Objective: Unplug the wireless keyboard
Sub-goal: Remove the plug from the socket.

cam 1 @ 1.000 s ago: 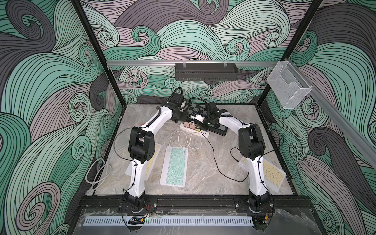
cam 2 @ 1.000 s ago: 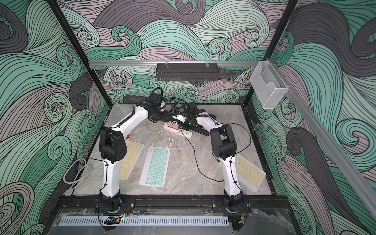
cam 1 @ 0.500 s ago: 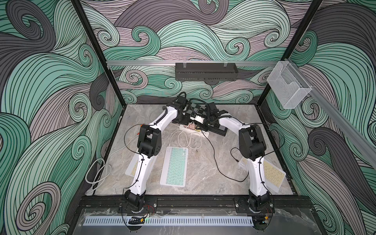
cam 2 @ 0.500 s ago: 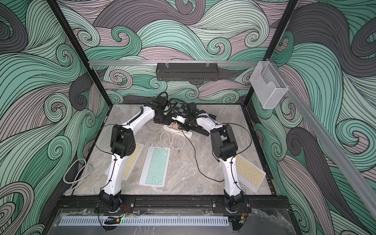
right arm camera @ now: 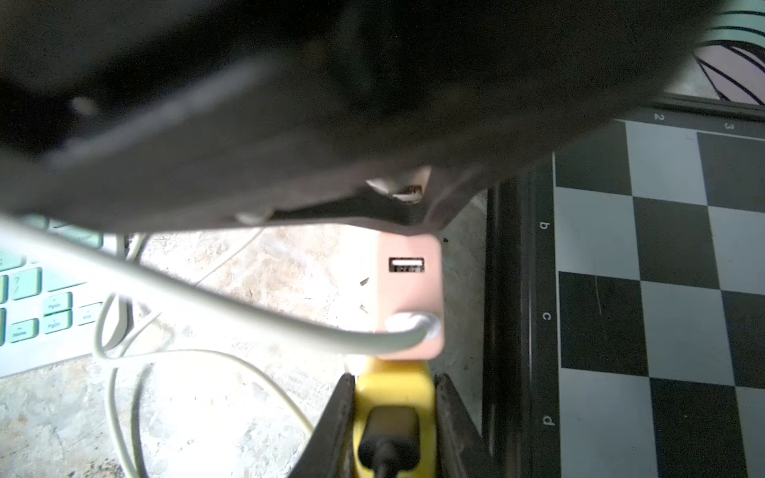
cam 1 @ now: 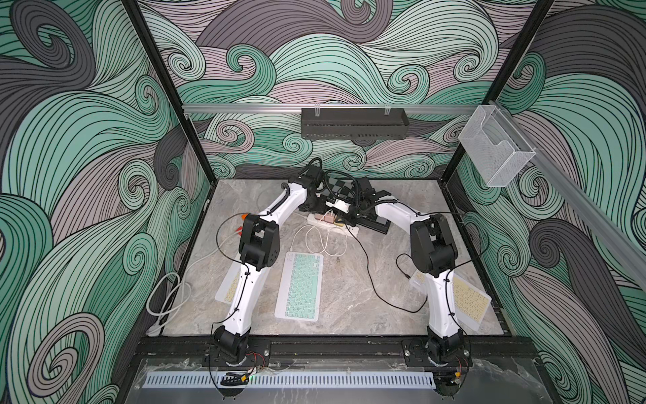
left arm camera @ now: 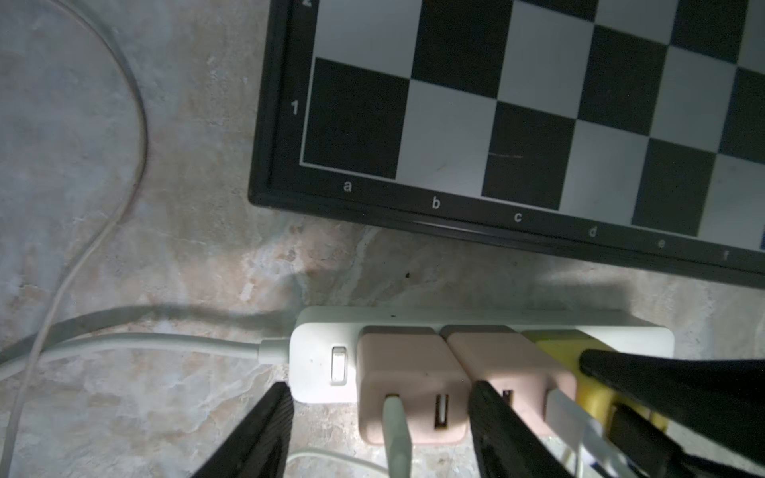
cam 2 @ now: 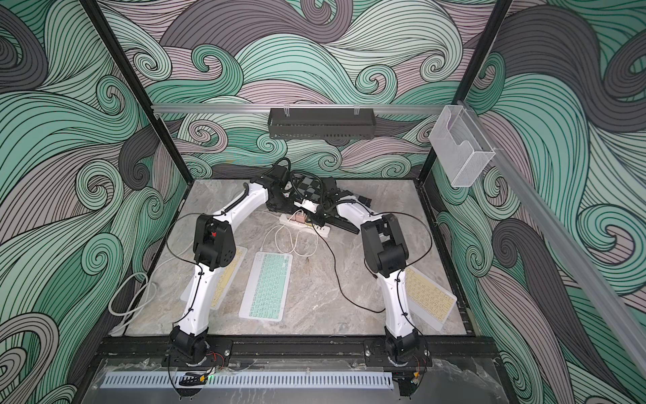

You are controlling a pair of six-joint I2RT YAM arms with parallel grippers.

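Observation:
The mint-keyed wireless keyboard [cam 1: 300, 285] [cam 2: 267, 286] lies mid-table. Thin white cables [cam 1: 314, 241] loop from it towards two pink chargers on the white power strip [left arm camera: 314, 364] [cam 1: 353, 230]. My left gripper [left arm camera: 381, 389] is open and straddles the end pink charger [left arm camera: 410, 372], which has a white plug [left arm camera: 395, 426] in it. One finger stands beside the strip's switch end, the other between the two pink chargers. My right gripper [right arm camera: 393, 385] is shut on the yellow charger [right arm camera: 393, 397], next to the second pink charger [right arm camera: 410, 289].
A chessboard [left arm camera: 538, 103] [cam 1: 337, 187] lies right behind the strip. Yellow-keyed keyboards lie at the front right [cam 1: 468, 300] and under my left arm [cam 1: 229, 290]. A black cable [cam 1: 370, 273] trails across the table. The strip's thick white cord [cam 1: 164, 297] hangs off the left edge.
My left arm has come down, lowering its gripper over the power strip, and its jaws have narrowed a little. The right arm has stayed put.

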